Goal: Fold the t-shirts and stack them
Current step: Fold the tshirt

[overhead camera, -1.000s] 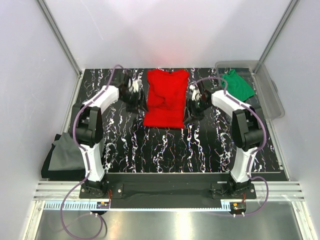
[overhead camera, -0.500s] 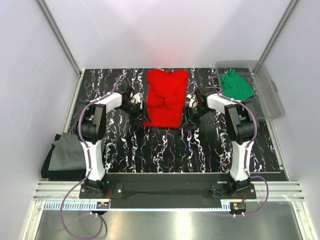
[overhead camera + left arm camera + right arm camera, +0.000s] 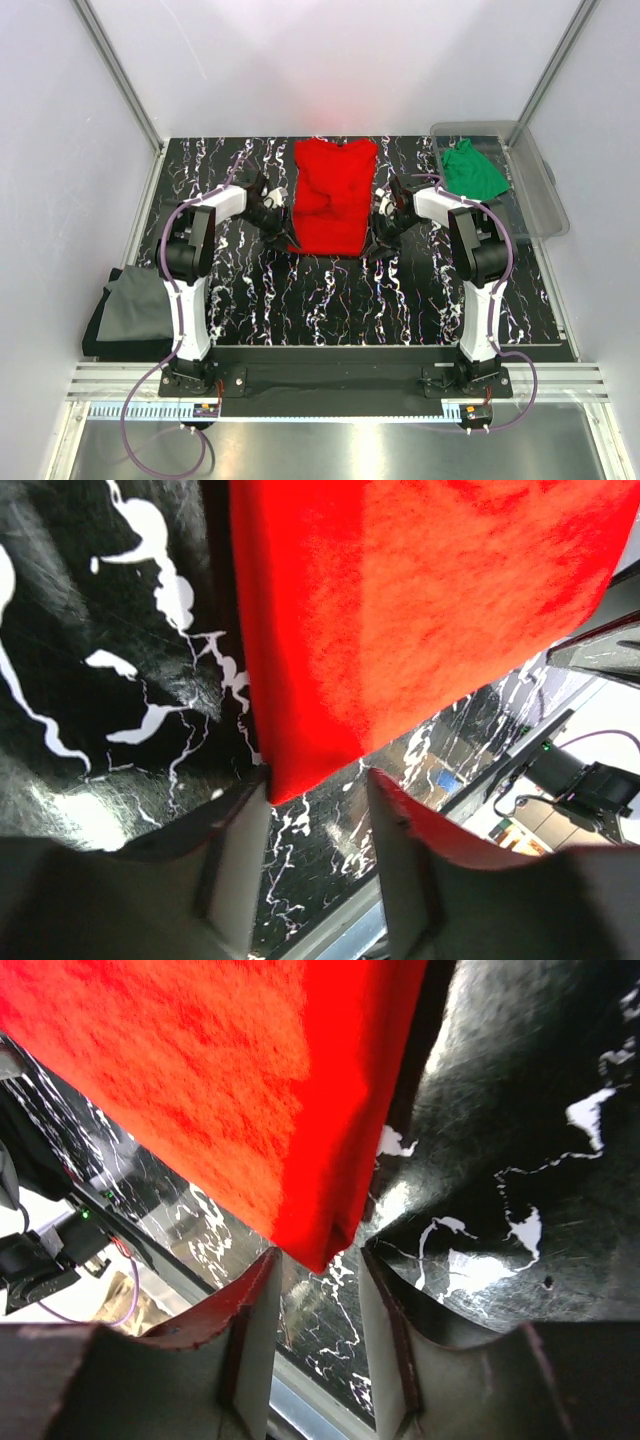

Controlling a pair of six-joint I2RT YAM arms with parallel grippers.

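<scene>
The red t-shirt (image 3: 330, 195) lies as a long folded strip at the back middle of the table. My left gripper (image 3: 283, 232) sits low at its near left corner, my right gripper (image 3: 375, 238) at its near right corner. In the left wrist view the red t-shirt (image 3: 420, 610) ends in a corner just at the tips of my left gripper (image 3: 318, 790), jaws apart. The right wrist view shows the red t-shirt (image 3: 200, 1080) with its folded corner poking between the parted jaws of my right gripper (image 3: 318, 1265). A green t-shirt (image 3: 472, 170) and a dark grey t-shirt (image 3: 125, 310) lie off to the sides.
The green t-shirt rests in a clear plastic bin (image 3: 545, 200) at the back right. The dark grey one lies at the table's front left corner, beside the left arm's base. White walls close in the back and both sides.
Both arms have dropped and slid towards me, from beside the shirt's middle to its near corners. Both pairs of jaws have narrowed.
</scene>
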